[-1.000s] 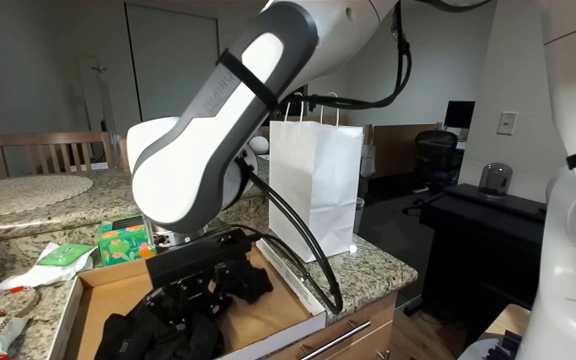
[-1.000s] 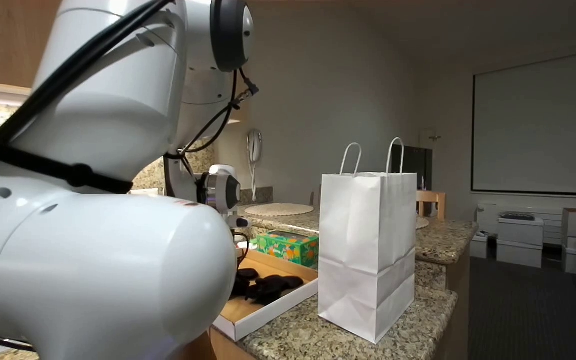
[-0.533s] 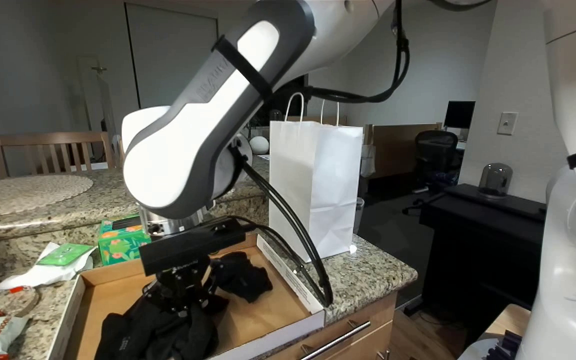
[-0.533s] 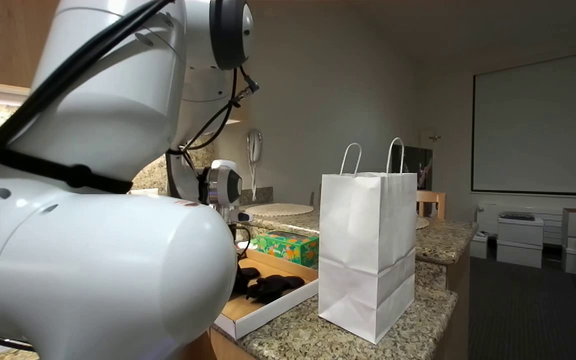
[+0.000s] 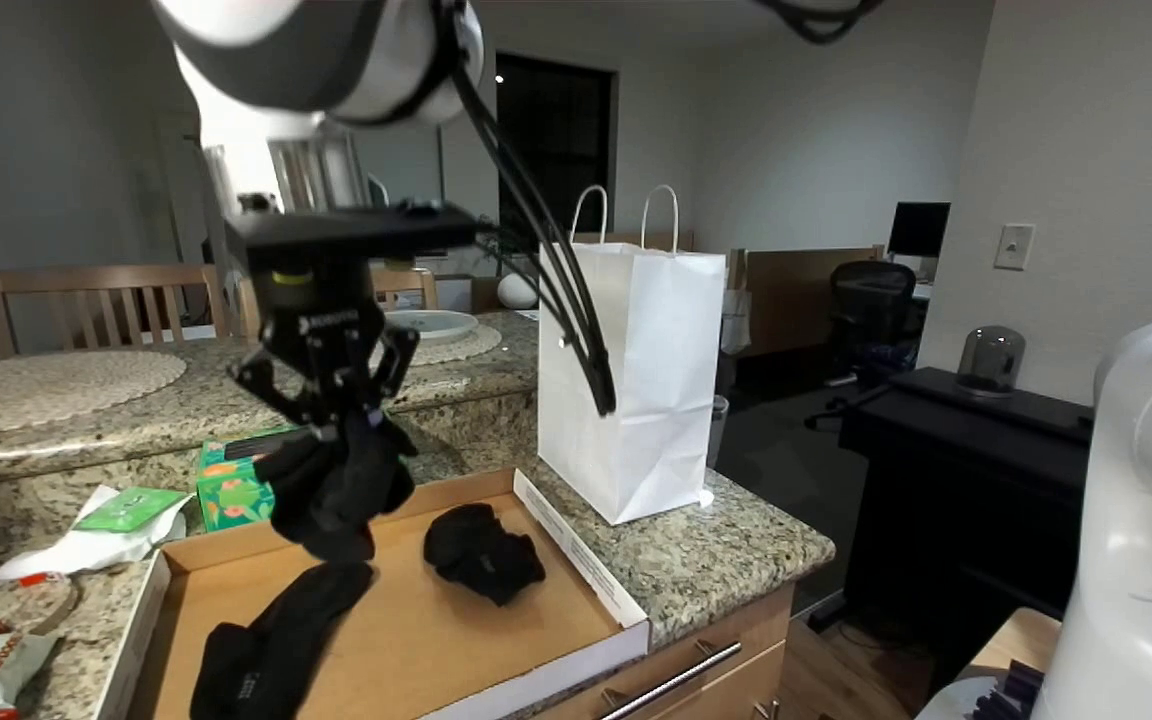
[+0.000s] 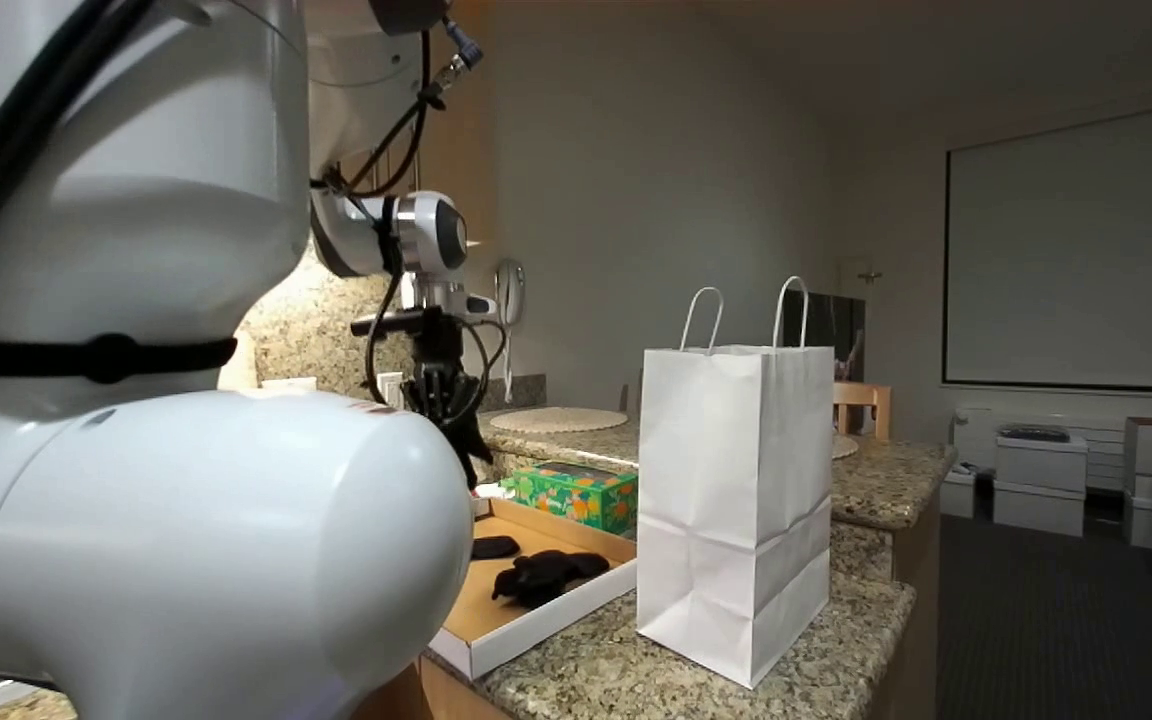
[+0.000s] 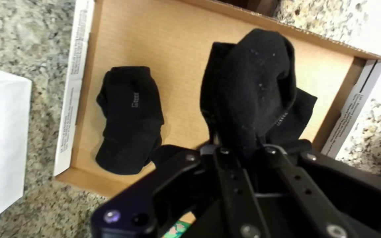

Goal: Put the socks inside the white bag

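While the end effector (image 7: 243, 150) pinches a black sock bundle (image 7: 250, 82) between jaws that stand close together, the bundle hangs in the air above the brown cardboard tray (image 5: 416, 640). Inside that tray lie a folded sock (image 5: 484, 555), near the rim facing the white bag (image 6: 701, 520), and a longer sock (image 5: 276, 645) apart from it, partly hidden by the held bundle in the wrist view. The bag stands upright on the granite worktop (image 5: 746, 545), just beside the tray. A green floral box (image 6: 576, 492) also sits next to the tray, with a green packet (image 5: 131, 510) near it.
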{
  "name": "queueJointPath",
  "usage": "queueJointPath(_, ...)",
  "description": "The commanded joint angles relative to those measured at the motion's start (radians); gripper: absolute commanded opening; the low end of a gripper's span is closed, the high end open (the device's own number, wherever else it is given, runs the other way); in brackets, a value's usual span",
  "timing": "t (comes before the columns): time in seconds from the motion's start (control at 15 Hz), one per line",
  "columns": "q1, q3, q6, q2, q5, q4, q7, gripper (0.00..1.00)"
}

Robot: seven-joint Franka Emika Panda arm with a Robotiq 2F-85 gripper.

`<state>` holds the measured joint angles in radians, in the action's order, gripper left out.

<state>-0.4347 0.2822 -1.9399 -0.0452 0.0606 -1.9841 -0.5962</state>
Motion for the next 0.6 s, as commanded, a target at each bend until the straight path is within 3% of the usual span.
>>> queueJointPath(0.0,0.031,0.025,0.279,0.102,0.038,0.130,0.138,0.09)
queueJointPath(0.2,0.061,0.020,0.485,0.157,0.087,0.275,0.254,0.09)
queueJointPath(0.33,0.097,0.004,0.552,0.201,0.115,0.349,0.323,0.09)
queueJointPath(0.53,0.171,-0.055,0.557,0.268,0.106,0.414,0.463,0.08)
